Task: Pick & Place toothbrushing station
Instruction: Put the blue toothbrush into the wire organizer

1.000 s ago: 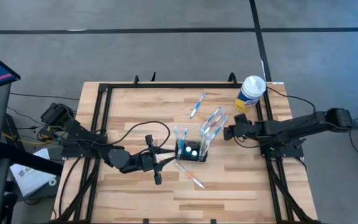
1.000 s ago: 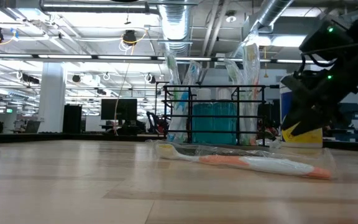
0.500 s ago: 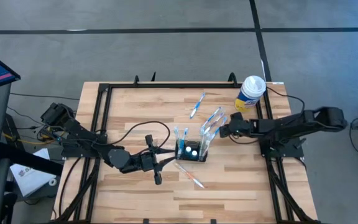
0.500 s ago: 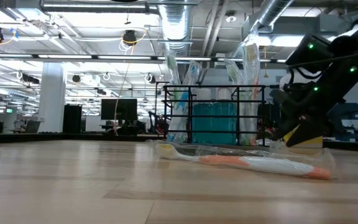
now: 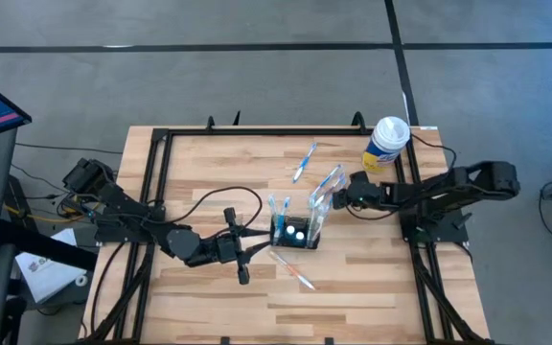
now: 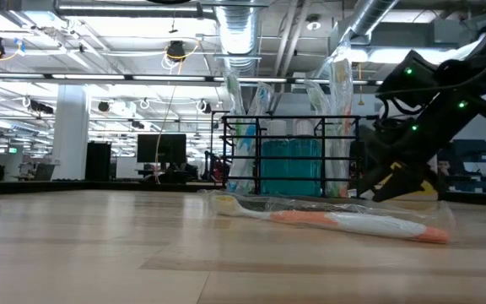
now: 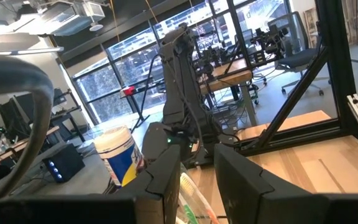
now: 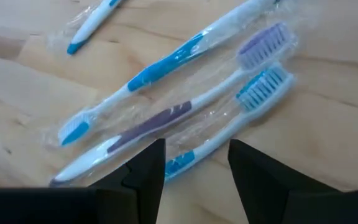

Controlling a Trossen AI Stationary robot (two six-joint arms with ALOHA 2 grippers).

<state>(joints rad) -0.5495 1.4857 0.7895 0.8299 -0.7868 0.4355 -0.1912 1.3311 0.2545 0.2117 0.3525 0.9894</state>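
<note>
The black toothbrushing station [image 5: 295, 233] stands mid-table with wrapped toothbrushes upright in its slots [image 6: 260, 127]. My left gripper [image 5: 264, 245] is just left of it, raised and level, part open and empty. Three wrapped toothbrushes [image 5: 329, 187] lie flat on the wood to the station's right: a blue-and-white one [image 8: 166, 68], a purple one [image 8: 166, 118] and a blue one [image 8: 229, 118]. My right gripper [image 5: 337, 198] [image 8: 194, 177] hangs open just above them, slanting down from the right. My left gripper has nothing in the narrow gap between its two fingers [image 7: 166, 180]. They lie level and point toward the table's right.
An orange wrapped toothbrush [image 5: 293, 271] [image 6: 344, 221] lies near the station's front. A blue one [image 5: 303, 163] lies farther back. A white-and-yellow canister [image 5: 386, 144] stands at the back right. A black frame [image 5: 156, 192] edges the table.
My right gripper has moved toward the table's left and down, coming over the three wrapped toothbrushes beside the station. The toothbrushes and the station have not moved.
</note>
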